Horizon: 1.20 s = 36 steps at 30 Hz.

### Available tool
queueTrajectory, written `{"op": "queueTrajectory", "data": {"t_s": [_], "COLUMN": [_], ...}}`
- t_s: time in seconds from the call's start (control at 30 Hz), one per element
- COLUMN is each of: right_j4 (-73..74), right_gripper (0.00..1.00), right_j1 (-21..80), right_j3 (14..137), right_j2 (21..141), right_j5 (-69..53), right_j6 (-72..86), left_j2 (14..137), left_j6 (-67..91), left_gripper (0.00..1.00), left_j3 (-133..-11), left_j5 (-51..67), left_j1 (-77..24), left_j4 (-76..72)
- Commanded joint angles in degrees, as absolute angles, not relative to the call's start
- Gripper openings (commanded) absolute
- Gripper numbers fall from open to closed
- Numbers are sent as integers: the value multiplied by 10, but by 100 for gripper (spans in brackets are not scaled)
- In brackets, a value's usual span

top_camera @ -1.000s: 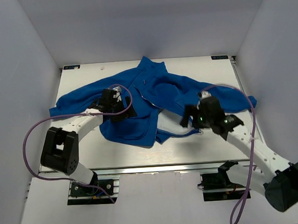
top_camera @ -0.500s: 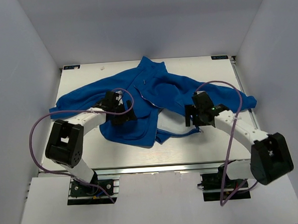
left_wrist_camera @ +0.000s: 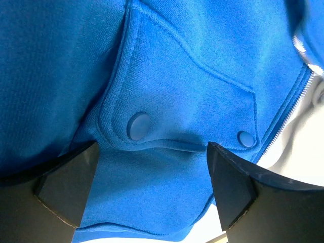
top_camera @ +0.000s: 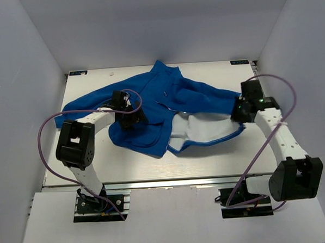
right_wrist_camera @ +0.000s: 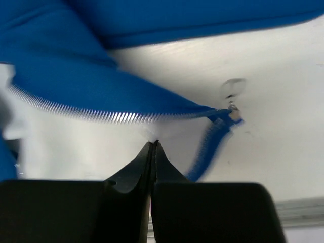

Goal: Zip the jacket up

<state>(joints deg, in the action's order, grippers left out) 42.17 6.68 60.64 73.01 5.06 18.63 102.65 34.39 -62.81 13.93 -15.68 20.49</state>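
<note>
The royal-blue jacket [top_camera: 178,101] lies spread on the table, its right front panel pulled open so the pale lining [top_camera: 198,129] shows. My right gripper [top_camera: 240,117] is at that panel's lower right corner. In the right wrist view its jaws [right_wrist_camera: 153,143] are shut, pinching a bit of pale fabric just below the zipper teeth [right_wrist_camera: 96,113]; the zipper slider [right_wrist_camera: 233,115] hangs to the right. My left gripper [top_camera: 131,121] hovers open over the left front panel, its fingers [left_wrist_camera: 238,195] straddling the fleece below a pocket flap [left_wrist_camera: 182,109] with two snaps. The light zipper [left_wrist_camera: 292,107] runs at the right.
The white table [top_camera: 219,156] ends close to the right arm at its right edge [top_camera: 263,94]. A sleeve [top_camera: 80,109] trails toward the left edge. Purple cables loop off both arms. A small pull ring lies by the slider.
My right gripper closed and swept right, dragging the right front panel open and baring the pale lining. The left gripper lowered slightly toward the left panel, still open.
</note>
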Motion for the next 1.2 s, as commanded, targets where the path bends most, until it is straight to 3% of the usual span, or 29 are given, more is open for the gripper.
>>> {"op": "queueTrajectory", "data": {"t_s": [0.0, 0.1, 0.2, 0.43, 0.47, 0.5, 0.53, 0.63, 0.7, 0.77, 0.9, 1.03, 1.17], "right_j4": [577, 606, 578, 409, 394, 395, 396, 402, 428, 445, 462, 470, 422], "right_gripper": [0, 0, 0, 0, 6, 22, 32, 40, 56, 61, 65, 65, 62], "right_j1": [56, 113, 241, 489, 499, 511, 512, 512, 511, 508, 476, 431, 401], "right_j3": [719, 755, 752, 708, 705, 703, 702, 726, 764, 827, 924, 1047, 1187], "right_j2": [700, 714, 742, 855, 888, 902, 916, 893, 879, 869, 901, 1038, 1178], "right_j5": [62, -20, -83, -300, -308, -313, -297, -239, -190, -93, 30, 145, 137], "right_j6": [193, 190, 190, 211, 214, 209, 209, 196, 172, 158, 151, 144, 71], "left_j2": [1038, 1027, 1000, 906, 895, 876, 869, 849, 840, 838, 844, 873, 911], "left_j6": [338, 341, 349, 367, 371, 374, 374, 370, 367, 364, 349, 334, 326], "left_gripper": [98, 98, 98, 98, 98, 98, 98, 98, 98, 98, 98, 98, 98], "left_j3": [-643, -649, -628, -582, -583, -586, -598, -606, -599, -584, -584, -601, -618], "left_j5": [90, 97, 127, 116, 106, 93, 82, 52, 53, 74, 98, 109, 132], "left_j1": [-149, -149, -149, -149, -149, -149, -149, -149, -149, -149, -149, -149, -149], "left_j4": [219, 225, 223, 277, 303, 317, 334, 373, 373, 347, 316, 288, 259]}}
